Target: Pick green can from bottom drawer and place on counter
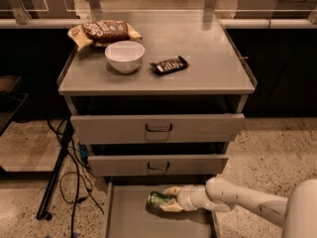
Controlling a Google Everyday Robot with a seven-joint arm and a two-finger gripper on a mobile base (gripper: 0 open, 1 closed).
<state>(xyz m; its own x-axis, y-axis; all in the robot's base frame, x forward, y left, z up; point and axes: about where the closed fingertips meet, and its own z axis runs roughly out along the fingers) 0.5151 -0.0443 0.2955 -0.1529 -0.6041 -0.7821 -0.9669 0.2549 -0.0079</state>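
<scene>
End effector (165, 201) is clamping the green can (155, 199) in the bottom drawer (121, 218), covering its right end; can lettering unreadable.

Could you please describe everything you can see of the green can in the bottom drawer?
The green can is a small, dark-green, metallic-looking drink can with a paler left end. It is held on its side above the floor of the open bottom drawer, near the back. The claw, reaching in from the right, covers its right end. Nothing else touches it.
</scene>
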